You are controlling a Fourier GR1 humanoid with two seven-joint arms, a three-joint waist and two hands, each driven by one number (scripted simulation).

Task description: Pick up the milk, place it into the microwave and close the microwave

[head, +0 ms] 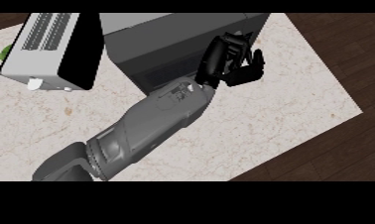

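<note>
Only my left forearm shows, coming up from the lower left. My left hand (233, 58) is at the right front of the dark grey microwave (176, 34), its fingers (249, 69) curled with nothing visible in them. Left of the microwave stands a toaster, with a white slotted top and a black side. No milk shows anywhere; I cannot tell whether it sits inside the microwave behind my hand. My right hand is out of view.
The marble counter (293, 104) ends in an edge to the right and a slanted one at the lower right, with wooden floor beyond. A bit of something green (4, 52) peeks in at the left edge.
</note>
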